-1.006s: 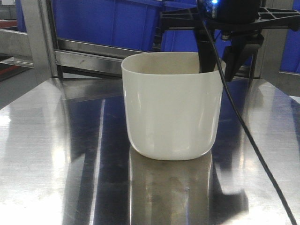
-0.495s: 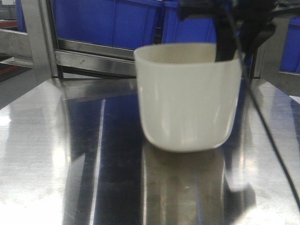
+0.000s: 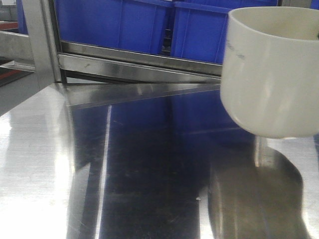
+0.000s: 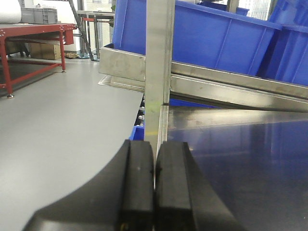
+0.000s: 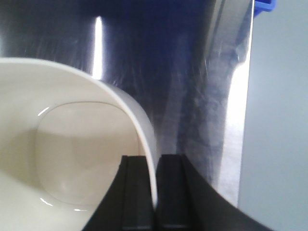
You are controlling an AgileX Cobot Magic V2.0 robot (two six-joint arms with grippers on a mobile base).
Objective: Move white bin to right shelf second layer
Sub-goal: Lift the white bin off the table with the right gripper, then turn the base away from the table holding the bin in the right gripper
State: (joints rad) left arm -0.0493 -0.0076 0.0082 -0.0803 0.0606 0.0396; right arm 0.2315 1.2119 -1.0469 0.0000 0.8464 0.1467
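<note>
— While the white bin (image 3: pixel 271 74) hangs clear of the bench (image 3: pixel 124 174), cut off by the right edge of the front view, how should it be expected to handle?

— Judge it light and fairly stiff. It looks like thin moulded plastic with smooth tapering walls and no handles. The glossy surface is probably slippery, and a hold on one side only may let the tub swing or slide under a sharp move. The wall just below the rim is the only practical place to take hold.

— What hold is in place?

— On the right gripper (image 5: pixel 155 161), the fingers (image 5: pixel 137 192) are closed almost together. One is inside the tub and one outside, pinching the wall at the rim. On the left gripper (image 4: pixel 155 149), the fingers (image 4: pixel 139 178) are pressed together with nothing between them. They point toward a steel upright (image 4: pixel 159 72) at the bench corner, well away from the bin.

— Contents?

— The white bin is empty: the right wrist view shows its bare rounded floor. The blue crates (image 3: pixel 124 22) sit on the rack level behind the bench, and their walls hide whatever is inside.

— Is the destination in view?

— A steel front bar (image 3: pixel 139 55) runs beneath the crates. It cannot be told from these views whether that level is the right shelf second layer.
</note>
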